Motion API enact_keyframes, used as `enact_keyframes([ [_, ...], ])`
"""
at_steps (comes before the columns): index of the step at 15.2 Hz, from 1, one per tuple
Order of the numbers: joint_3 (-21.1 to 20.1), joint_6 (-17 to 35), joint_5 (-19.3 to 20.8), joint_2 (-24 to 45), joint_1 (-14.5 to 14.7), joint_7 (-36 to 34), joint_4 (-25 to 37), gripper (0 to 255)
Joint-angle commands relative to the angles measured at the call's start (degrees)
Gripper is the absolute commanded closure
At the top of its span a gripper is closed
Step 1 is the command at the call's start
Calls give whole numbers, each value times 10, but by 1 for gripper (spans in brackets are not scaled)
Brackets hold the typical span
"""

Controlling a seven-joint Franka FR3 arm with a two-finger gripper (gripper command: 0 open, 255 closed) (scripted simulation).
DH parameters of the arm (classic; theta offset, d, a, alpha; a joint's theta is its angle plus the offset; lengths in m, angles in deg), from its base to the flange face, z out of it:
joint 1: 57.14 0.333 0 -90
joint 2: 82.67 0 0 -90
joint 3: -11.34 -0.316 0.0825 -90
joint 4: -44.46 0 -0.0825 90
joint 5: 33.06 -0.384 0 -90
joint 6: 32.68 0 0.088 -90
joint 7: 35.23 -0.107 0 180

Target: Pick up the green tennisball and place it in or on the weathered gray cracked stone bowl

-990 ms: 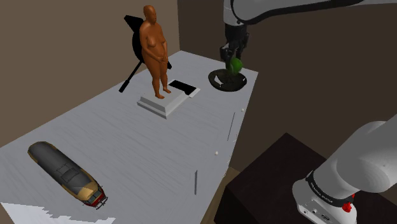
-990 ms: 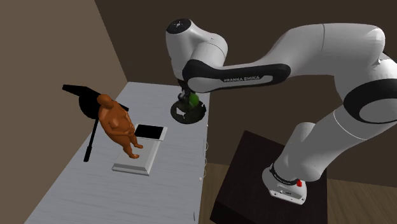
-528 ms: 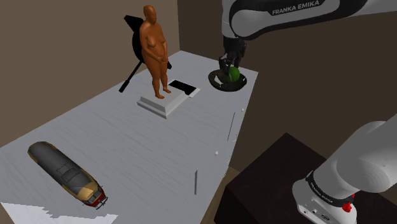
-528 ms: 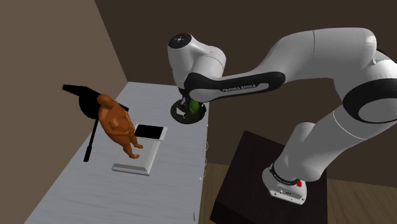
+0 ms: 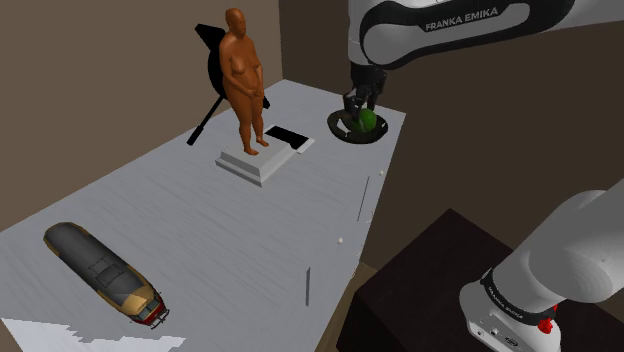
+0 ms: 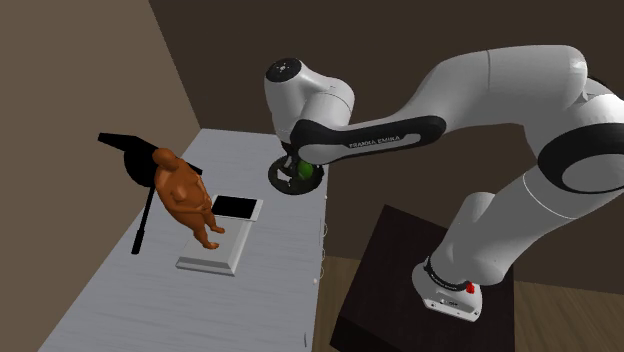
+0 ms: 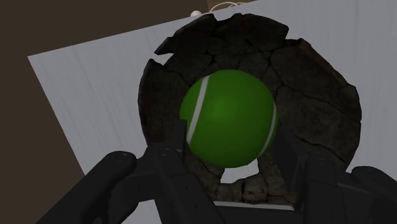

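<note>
The bowl (image 7: 318,95) is dark grey stone, cracked all over, w/ a chipped rim and a notch on the side nearest the fingers. The green tennis ball (image 7: 229,118) sits inside it, approx. centred, white seam showing, low betw. the bowl's walls. The bowl stands on the pale grey table (image 5: 200,230), at the far corner in the shoulder view and close to the table's right edge there.

The gripper (image 7: 229,143) hangs directly over the bowl, pointing down into it. Its black fingers (image 7: 168,168) stand apart, one on each side of the ball, spread about as wide as the ball. The wrist view doesn't settle whether the tips touch the ball. In the shoulder view the fingertips end at about the ball's top, and the ball lies down in the bowl.

The white arm (image 5: 560,250) rises from the dark stand (image 5: 420,290) at the shoulder view's lower right. It arches high, and the lettered forearm runs across the top of the picture. The wrist then drops near-vertical to the bowl.

Other items on the table:
- An orange figure (image 5: 243,80) stands upright on a pale plinth (image 5: 255,165).
- A flat black slab (image 5: 285,136) lies just beside the plinth, betw. it and the bowl.
- A black long-handled object (image 5: 207,105) is behind the figure.
- A model locomotive (image 5: 100,270) lies at the near end, well apart from the rest.
</note>
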Motion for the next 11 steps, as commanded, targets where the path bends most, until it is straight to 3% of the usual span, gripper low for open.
enact_keyframes([
  [1, 0, 0, 0, 0, 0, 0, 0, 0],
  [6, 0, 0, 0, 0, 0, 0, 0, 0],
  [11, -8, -72, -7, -8, 6, 4, 63, 0],
])
